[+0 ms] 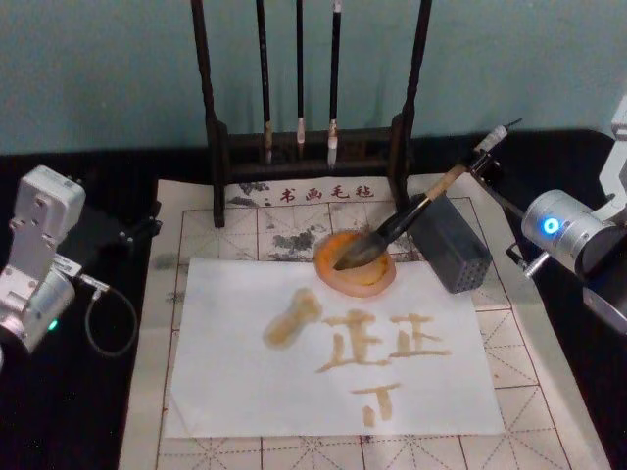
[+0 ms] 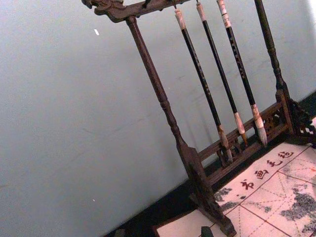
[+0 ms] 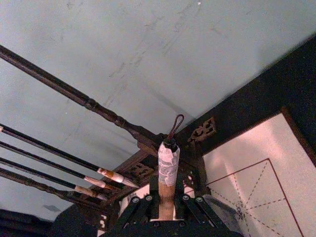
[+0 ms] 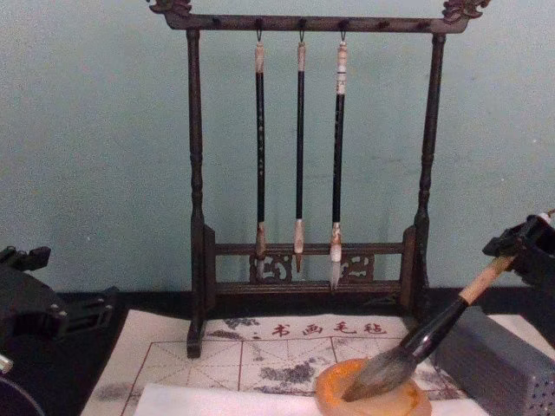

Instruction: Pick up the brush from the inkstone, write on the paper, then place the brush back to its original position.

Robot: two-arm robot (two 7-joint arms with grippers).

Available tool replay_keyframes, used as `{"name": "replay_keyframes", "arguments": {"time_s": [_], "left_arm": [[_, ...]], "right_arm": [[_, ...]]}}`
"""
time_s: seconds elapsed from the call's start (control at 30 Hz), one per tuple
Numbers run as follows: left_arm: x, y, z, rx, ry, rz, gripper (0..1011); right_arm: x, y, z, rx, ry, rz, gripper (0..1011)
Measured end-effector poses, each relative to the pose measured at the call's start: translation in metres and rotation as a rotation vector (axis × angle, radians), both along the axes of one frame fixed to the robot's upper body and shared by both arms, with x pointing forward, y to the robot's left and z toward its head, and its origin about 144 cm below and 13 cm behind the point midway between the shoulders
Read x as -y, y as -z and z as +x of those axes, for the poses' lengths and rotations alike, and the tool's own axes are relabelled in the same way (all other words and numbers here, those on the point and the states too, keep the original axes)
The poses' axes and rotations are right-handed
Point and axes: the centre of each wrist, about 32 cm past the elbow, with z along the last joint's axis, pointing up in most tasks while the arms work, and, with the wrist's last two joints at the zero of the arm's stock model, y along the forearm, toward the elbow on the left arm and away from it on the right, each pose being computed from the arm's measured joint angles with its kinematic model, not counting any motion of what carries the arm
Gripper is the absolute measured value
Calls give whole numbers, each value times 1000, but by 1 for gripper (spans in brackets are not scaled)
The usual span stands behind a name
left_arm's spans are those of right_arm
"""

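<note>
Dark worktop (image 1: pixel 98 411), left arm (image 1: pixel 39 255) idle: right end effector (image 3: pixel 167 207) clamps the brush (image 1: pixel 402 220), bristles in the inkstone (image 1: pixel 377 284), so I'd loosen slowly and withdraw along the handle.

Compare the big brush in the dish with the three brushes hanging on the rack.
The brush is thick, with a tan handle; the hanging brushes are thin and dark-handled. The brush leans, bristles in the inkstone, its top held by the right hand; the hanging brushes dangle upright from the rack. Its bristles are bushy and grey-brown; theirs are slim. All have pale tops. The left arm sits parked.
</note>
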Motion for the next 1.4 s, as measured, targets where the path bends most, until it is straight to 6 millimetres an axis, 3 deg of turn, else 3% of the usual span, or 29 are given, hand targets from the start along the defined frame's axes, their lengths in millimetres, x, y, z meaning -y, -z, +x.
{"name": "replay_keyframes", "arguments": {"time_s": [1.3, 1.4], "left_arm": [[0, 0, 0, 0, 0, 0, 1001], [0, 0, 0, 0, 0, 0, 1001]], "right_arm": [[-3, 2, 0, -14, 3, -11, 187], [-3, 2, -1, -15, 3, -11, 251]]}}
